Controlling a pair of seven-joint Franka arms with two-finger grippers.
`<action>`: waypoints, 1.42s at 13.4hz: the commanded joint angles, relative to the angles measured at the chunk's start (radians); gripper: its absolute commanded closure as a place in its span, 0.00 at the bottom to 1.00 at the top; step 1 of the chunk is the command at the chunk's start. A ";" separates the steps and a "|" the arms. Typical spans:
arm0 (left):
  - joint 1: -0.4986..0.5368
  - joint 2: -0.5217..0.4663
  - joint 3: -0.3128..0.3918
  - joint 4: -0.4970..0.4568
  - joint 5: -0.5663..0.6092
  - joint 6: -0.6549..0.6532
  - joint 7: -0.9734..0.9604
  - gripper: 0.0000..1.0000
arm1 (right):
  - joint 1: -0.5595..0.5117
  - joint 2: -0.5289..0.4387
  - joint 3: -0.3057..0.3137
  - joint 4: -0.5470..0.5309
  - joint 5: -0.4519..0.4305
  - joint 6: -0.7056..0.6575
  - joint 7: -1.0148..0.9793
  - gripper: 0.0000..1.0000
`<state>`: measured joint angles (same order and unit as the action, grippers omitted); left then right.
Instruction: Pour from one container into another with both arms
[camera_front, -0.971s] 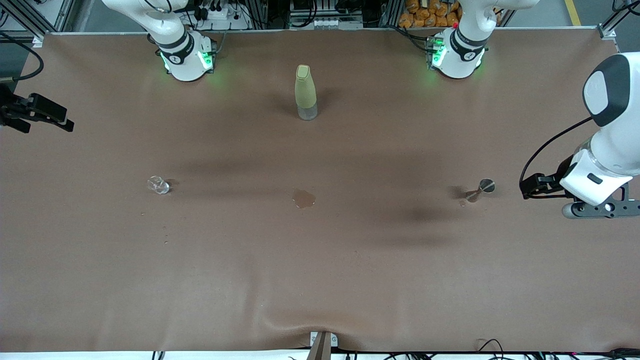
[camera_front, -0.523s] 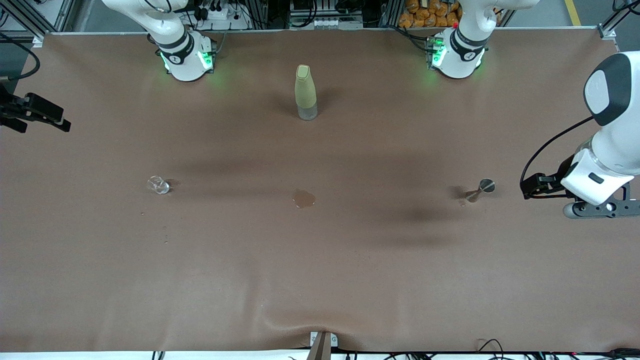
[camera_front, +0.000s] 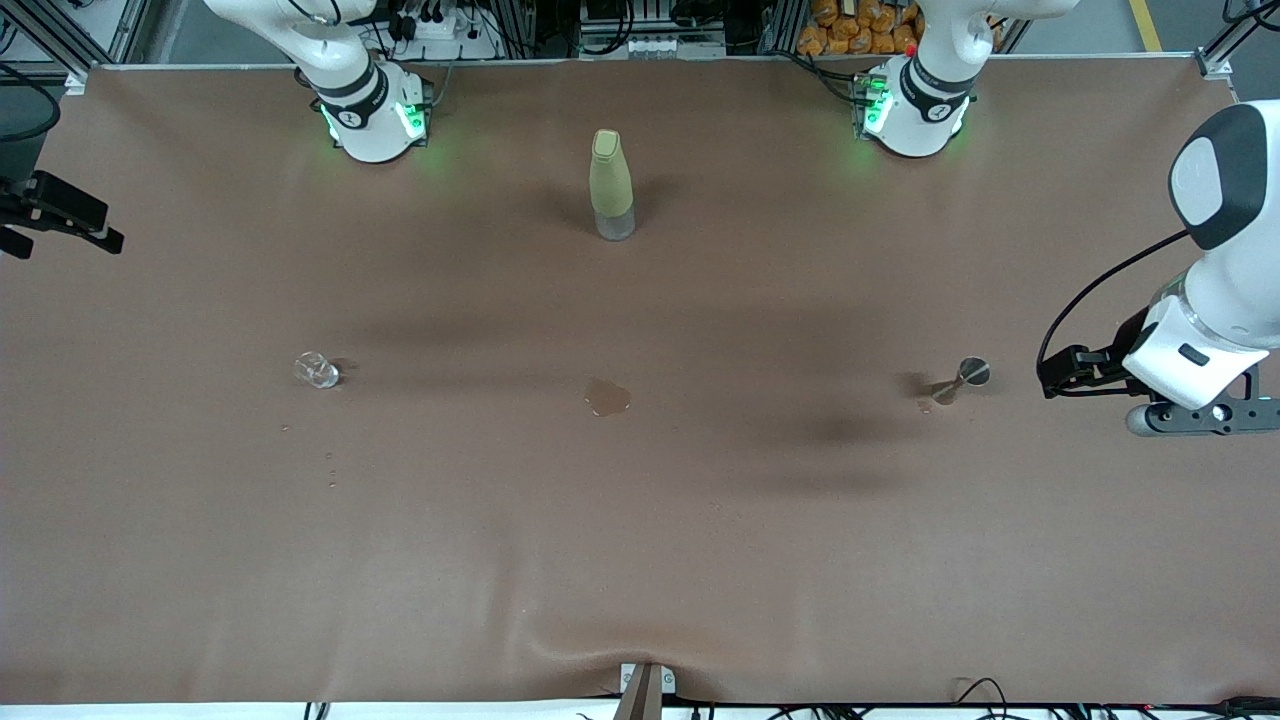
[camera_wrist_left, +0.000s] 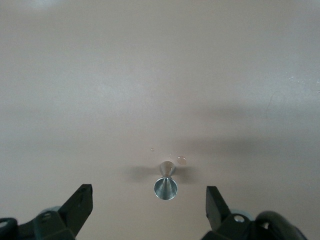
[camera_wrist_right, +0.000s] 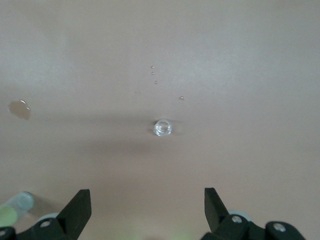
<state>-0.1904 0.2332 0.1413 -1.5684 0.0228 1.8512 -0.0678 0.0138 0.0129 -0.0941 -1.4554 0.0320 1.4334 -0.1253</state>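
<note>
A small clear glass (camera_front: 317, 370) stands toward the right arm's end of the brown table (camera_front: 640, 560). It also shows in the right wrist view as the glass (camera_wrist_right: 163, 127), with my right gripper (camera_wrist_right: 146, 200) open and empty, up in the air well short of it. A steel jigger (camera_front: 962, 379) stands toward the left arm's end. My left gripper (camera_wrist_left: 149, 200) is open above the table, and the jigger (camera_wrist_left: 165, 185) sits just ahead of its spread fingertips, untouched. The right arm's hand (camera_front: 60, 210) hangs at the table's end; the left arm's wrist (camera_front: 1200, 370) is off the jigger's side.
A tall olive bottle (camera_front: 611, 185) stands between the two arm bases, farther from the front camera than the glass and jigger. A small puddle (camera_front: 608, 397) lies mid-table between them. A few droplets (camera_front: 330, 470) lie near the glass, and a wet spot (camera_wrist_left: 181, 160) beside the jigger.
The right arm's hand has drifted outward toward its end of the table and slightly up the front view. The left arm has barely shifted. Glass, jigger and bottle have not moved.
</note>
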 joint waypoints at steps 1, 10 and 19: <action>0.000 -0.022 -0.002 -0.005 -0.011 -0.009 -0.012 0.00 | -0.008 0.012 0.007 0.021 -0.030 -0.013 -0.043 0.00; 0.000 -0.022 0.000 -0.005 -0.011 -0.009 -0.010 0.00 | -0.012 0.033 0.005 0.023 -0.017 0.016 -0.004 0.00; -0.001 -0.022 -0.002 -0.004 -0.009 -0.010 -0.010 0.00 | -0.011 0.038 0.005 0.024 -0.030 0.016 -0.011 0.00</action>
<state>-0.1904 0.2304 0.1412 -1.5678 0.0213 1.8511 -0.0678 0.0129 0.0376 -0.0952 -1.4553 0.0154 1.4573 -0.1375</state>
